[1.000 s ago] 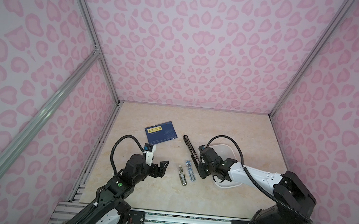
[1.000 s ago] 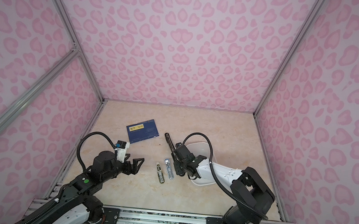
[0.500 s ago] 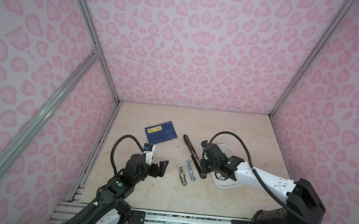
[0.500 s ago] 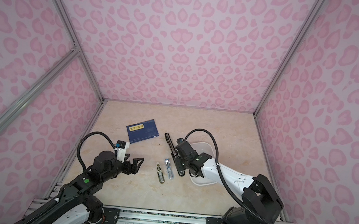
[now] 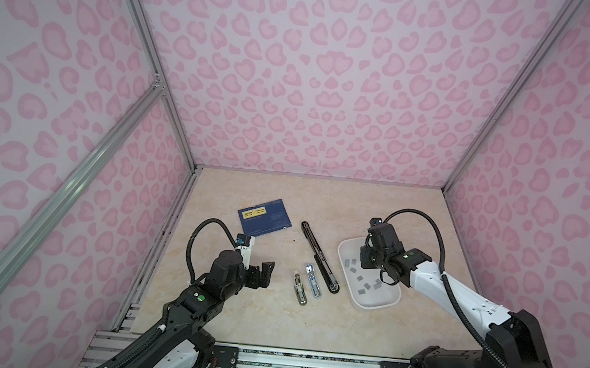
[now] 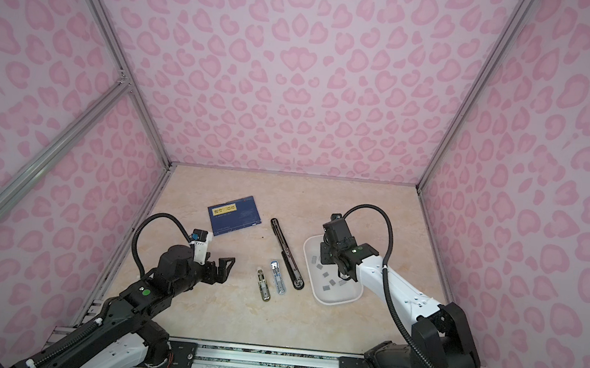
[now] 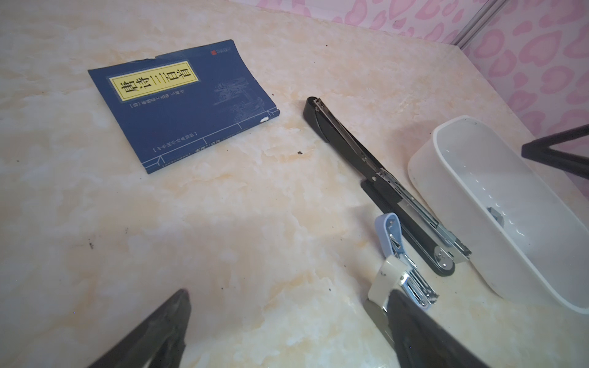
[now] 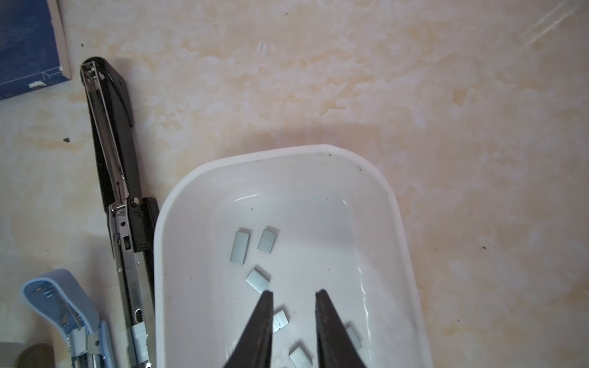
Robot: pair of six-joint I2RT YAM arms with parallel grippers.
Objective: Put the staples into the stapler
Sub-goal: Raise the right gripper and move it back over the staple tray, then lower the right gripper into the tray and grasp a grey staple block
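Observation:
A long black stapler (image 5: 317,256) (image 8: 118,191) lies opened flat mid-table with its metal rail exposed. Beside it lie a small blue stapler (image 5: 312,285) (image 7: 401,255) and a small olive stapler (image 5: 299,293). Several grey staples (image 8: 240,247) (image 5: 361,281) lie loose in a white tray (image 5: 374,307) (image 8: 287,153). My right gripper (image 8: 294,291) (image 5: 367,261) hovers over the tray. Its jaws stand a narrow gap apart with nothing between them. My left gripper (image 7: 287,293) (image 5: 263,273) is wide open and empty above bare table, left of the small staplers.
A blue book (image 5: 264,221) (image 7: 181,105) lies at the back left of the table. Pink patterned walls enclose the table on three sides. The tray stands right against the black stapler's right side.
My right gripper has moved right, from over the black stapler to above the tray of staples. The left arm has moved only slightly.

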